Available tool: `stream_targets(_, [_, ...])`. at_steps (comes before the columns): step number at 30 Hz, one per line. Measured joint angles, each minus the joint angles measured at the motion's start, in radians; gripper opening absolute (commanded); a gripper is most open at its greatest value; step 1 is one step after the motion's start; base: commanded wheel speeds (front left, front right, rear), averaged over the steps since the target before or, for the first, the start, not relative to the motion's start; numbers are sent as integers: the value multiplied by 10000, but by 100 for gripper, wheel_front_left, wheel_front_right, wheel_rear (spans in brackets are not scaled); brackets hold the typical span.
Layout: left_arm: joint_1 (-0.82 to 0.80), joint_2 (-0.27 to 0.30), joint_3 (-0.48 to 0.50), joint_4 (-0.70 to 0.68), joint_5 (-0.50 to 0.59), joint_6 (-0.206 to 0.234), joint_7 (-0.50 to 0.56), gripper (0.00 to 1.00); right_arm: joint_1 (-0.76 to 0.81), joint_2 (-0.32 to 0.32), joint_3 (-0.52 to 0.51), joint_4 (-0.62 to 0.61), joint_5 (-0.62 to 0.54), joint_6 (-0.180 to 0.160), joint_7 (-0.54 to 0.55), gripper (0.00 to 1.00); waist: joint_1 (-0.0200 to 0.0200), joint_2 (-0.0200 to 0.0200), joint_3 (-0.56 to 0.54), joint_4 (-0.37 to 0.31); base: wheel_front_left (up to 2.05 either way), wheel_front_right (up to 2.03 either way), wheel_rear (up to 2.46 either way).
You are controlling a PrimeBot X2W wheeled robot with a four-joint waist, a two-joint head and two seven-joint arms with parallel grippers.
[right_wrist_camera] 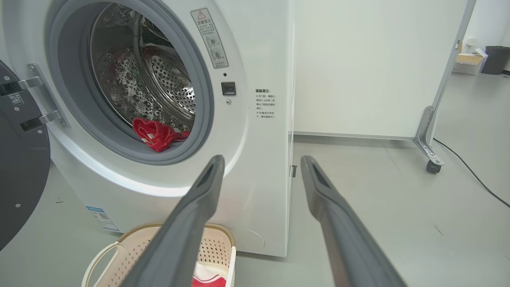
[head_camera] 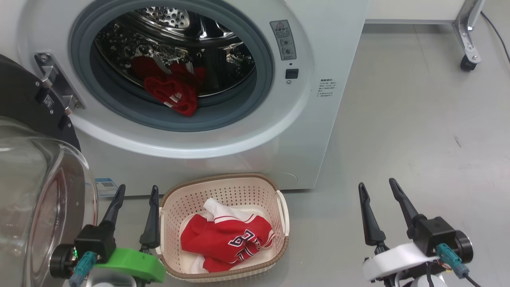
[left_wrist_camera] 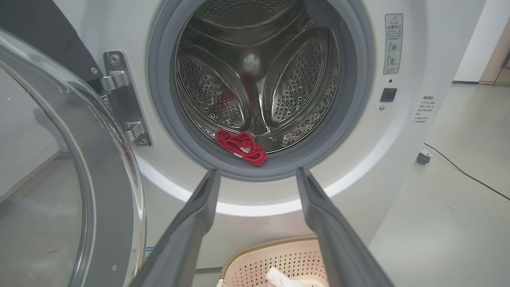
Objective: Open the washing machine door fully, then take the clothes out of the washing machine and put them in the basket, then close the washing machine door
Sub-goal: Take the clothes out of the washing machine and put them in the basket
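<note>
Two red bits of clothing: one red garment (head_camera: 171, 89) bunched at the front lip of the drum (head_camera: 167, 18) inside the one washing machine (head_camera: 318, 48), one red jersey (head_camera: 227, 239) down in the single cream basket (head_camera: 239, 193) on the floor (head_camera: 418, 119) in front. One washing machine door (head_camera: 36, 187), swung wide open on the left. Two grippers, jaws spread wide and empty: left gripper (head_camera: 138, 188) just beside the basket, right gripper (head_camera: 376, 183) well off to its right.
</note>
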Motion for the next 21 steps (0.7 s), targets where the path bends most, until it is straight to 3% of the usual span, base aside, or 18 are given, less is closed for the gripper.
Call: stream_targets(21, [1283, 86, 61, -1429, -2, 267, 153, 100, 965, 50, -355, -407, 6, -244, 0, 100, 0, 0, -218, -466, 0, 0, 0])
